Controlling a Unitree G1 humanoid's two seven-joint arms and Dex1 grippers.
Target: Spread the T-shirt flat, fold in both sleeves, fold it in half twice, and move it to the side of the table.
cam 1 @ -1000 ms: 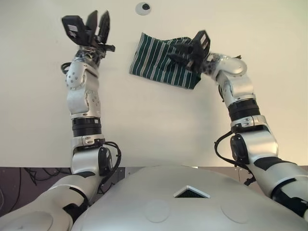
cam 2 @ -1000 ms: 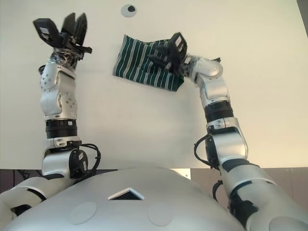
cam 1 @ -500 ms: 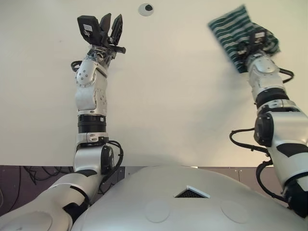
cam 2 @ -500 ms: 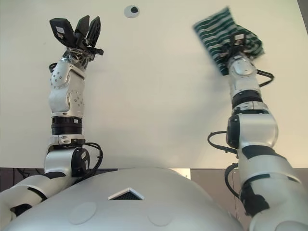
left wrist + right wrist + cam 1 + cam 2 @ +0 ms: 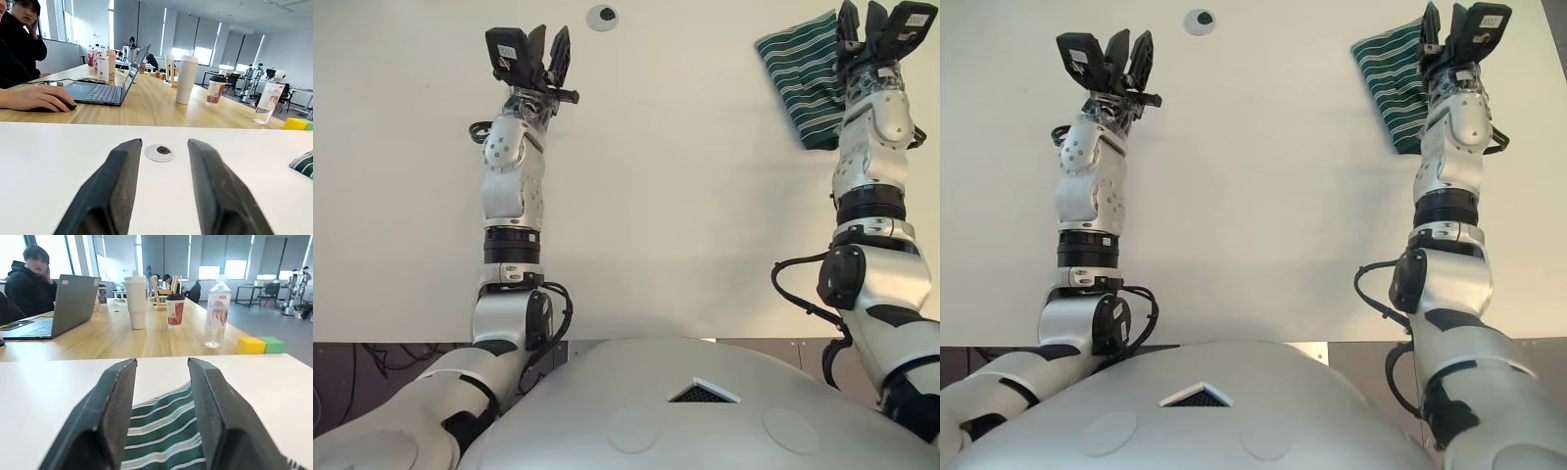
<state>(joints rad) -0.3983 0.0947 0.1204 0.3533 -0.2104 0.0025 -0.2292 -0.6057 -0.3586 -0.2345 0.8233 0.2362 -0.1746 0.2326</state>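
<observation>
Now, shirt (image 5: 803, 78): folded, laid at table's (image 5: 656, 196) far right.
Right gripper (image 5: 862, 15): held spread above shirt.
Left gripper (image 5: 548, 41): held spread, empty; disc (image 5: 158, 152) framed between jaws in wrist view.

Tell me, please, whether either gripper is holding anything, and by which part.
Nothing is held. The left gripper is open over the table, and the right gripper is open too, above the folded T-shirt lying there.
</observation>
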